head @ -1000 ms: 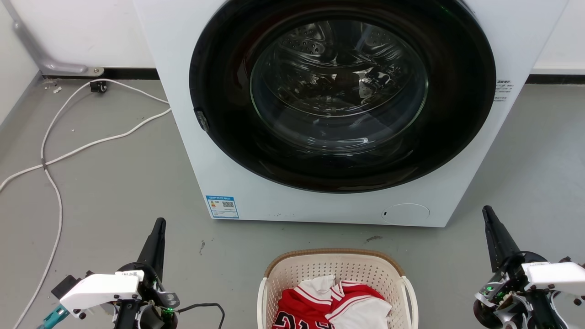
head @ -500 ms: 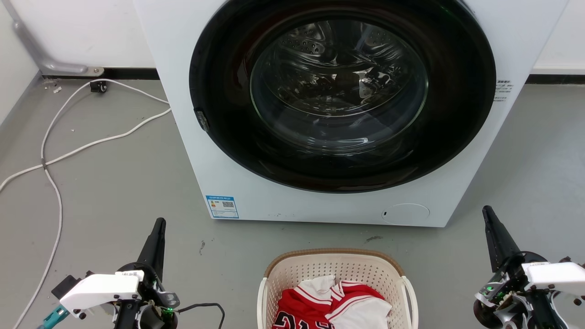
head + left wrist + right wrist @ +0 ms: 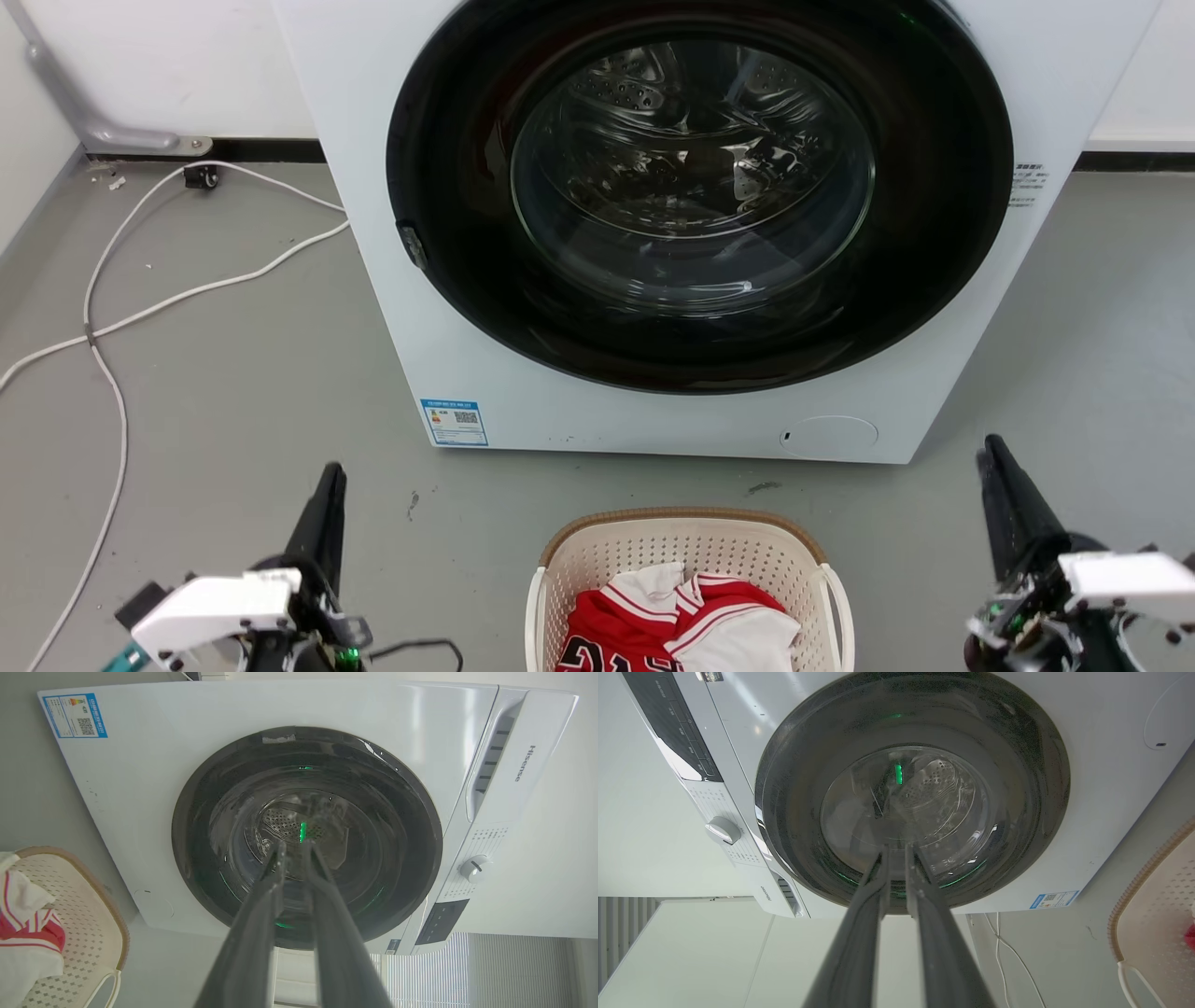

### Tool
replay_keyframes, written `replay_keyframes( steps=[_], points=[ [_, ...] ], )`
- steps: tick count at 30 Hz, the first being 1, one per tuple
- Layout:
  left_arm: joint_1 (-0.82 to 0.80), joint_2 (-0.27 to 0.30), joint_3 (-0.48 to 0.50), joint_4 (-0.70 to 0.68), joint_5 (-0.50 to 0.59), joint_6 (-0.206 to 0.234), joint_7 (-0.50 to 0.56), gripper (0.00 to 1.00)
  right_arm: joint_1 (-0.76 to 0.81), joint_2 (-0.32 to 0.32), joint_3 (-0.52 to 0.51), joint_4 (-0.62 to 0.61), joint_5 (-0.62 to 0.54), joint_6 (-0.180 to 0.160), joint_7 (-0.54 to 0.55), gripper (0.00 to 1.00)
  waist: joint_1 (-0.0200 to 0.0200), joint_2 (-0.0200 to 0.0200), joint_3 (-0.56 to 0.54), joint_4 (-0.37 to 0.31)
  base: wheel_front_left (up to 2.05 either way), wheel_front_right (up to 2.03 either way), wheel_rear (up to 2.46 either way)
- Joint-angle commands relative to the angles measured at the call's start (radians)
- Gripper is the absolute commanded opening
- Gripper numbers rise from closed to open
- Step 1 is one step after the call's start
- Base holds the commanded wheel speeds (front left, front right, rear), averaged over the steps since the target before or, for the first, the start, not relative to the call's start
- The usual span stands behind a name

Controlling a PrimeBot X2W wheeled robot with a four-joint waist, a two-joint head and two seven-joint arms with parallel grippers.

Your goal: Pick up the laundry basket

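The laundry basket (image 3: 681,516) sits on the grey floor at the bottom centre of the head view, cream, perforated, with a brown rim and white side handles. Red and white clothes (image 3: 672,616) lie in it. My left gripper (image 3: 331,474) stands well to the basket's left, slightly open and empty, pointing at the washer. My right gripper (image 3: 990,450) stands as far to the basket's right, also slightly open and empty. A corner of the basket (image 3: 88,905) is at the left wrist view's lower left, apart from the left gripper (image 3: 295,847). Its rim (image 3: 1148,877) edges the right wrist view, away from the right gripper (image 3: 896,849).
A white front-loading washing machine (image 3: 429,308) with a shut dark glass door (image 3: 695,187) stands just behind the basket. A white cable (image 3: 121,317) snakes over the floor at the left. Bare grey floor lies between each gripper and the basket.
Both grippers have slid a little toward the bottom of the head view, each starting to open. The basket, clothes and washer have not moved.
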Motion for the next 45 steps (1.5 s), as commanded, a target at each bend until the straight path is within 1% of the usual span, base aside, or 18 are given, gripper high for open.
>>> replay_keyframes(
  steps=[1, 2, 13, 18, 21, 25, 29, 34, 40, 41, 42, 45],
  points=[
    [0.01, -0.002, -0.001, 0.01, 0.001, 0.0, -0.002, 0.0, 0.01, 0.001, 0.001, 0.01, -0.002, 0.0, -0.001, 0.0, 0.0, 0.0, 0.0, 0.0, 0.0, 0.0, 0.0],
    [0.019, -0.005, -0.002, 0.019, 0.001, 0.0, -0.002, 1.0, 0.019, 0.002, 0.001, 0.018, -0.002, 0.0, -0.002, 1.0, 0.0, 0.0, 0.0, 0.0, 0.0, 0.0, 0.0],
    [0.039, -0.005, -0.007, -0.011, 0.044, 0.0, -0.055, 1.0, 0.042, 0.002, 0.021, -0.015, -0.039, 0.0, -0.056, 1.0, 0.0, 0.0, 0.001, -0.001, 0.0, 0.0, 0.0],
    [0.043, -0.005, 0.015, -0.006, 0.078, 0.0, -0.078, 1.0, 0.05, 0.002, 0.027, -0.027, -0.058, 0.0, -0.079, 1.0, 0.0, 0.0, 0.002, -0.002, 0.0, 0.0, 0.0],
    [0.043, -0.005, 0.037, 0.002, 0.119, 0.003, -0.091, 1.0, 0.052, 0.002, 0.015, -0.028, -0.09, 0.0, -0.093, 1.0, 0.0, 0.0, 0.002, -0.002, 0.0, 0.0, 0.0],
    [0.039, -0.005, 0.058, 0.005, 0.17, 0.018, -0.107, 1.0, 0.051, 0.002, -0.009, -0.025, -0.171, 0.0, -0.11, 1.0, 0.0, 0.0, 0.002, -0.003, 0.0, 0.0, 0.0],
    [0.037, -0.005, 0.083, -0.02, 0.242, 0.03, -0.124, 1.0, 0.044, 0.002, -0.04, -0.024, -0.271, 0.0, -0.126, 1.0, 0.0, 0.0, 0.002, -0.002, 0.0, 0.0, 0.0],
    [0.038, -0.005, 0.103, -0.075, 0.342, 0.071, -0.142, 1.0, 0.037, 0.002, -0.064, -0.035, -0.394, 0.0, -0.146, 1.0, 0.0, 0.0, 0.003, -0.002, 0.0, 0.0, 0.0],
    [0.053, -0.005, 0.071, -0.162, 0.48, 0.125, -0.164, 1.0, 0.032, 0.001, -0.062, -0.125, -0.591, 0.0, -0.168, 1.0, 0.0, 0.0, 0.006, -0.003, 0.0, 0.0, 0.0],
    [0.053, -0.005, 0.071, -0.162, 0.48, 0.125, -0.164, 1.0, 0.032, 0.001, -0.062, -0.125, -0.591, 0.0, -0.168, 1.0, 0.0, 0.0, 0.006, -0.003, 0.0, 0.0, 0.0],
    [0.058, -0.005, 0.058, -0.193, 0.524, 0.146, -0.171, 1.0, 0.033, 0.001, -0.049, -0.163, -0.67, 0.0, -0.175, 1.0, 0.0, 0.0, 0.007, -0.003, 0.0, 0.0, 0.0],
    [0.068, -0.005, 0.032, -0.225, 0.581, 0.169, -0.181, 1.0, 0.039, 0.001, -0.026, -0.212, -0.773, 0.0, -0.185, 1.0, 0.0, 0.0, 0.009, -0.003, 0.0, 0.0, 0.0]
  ],
)
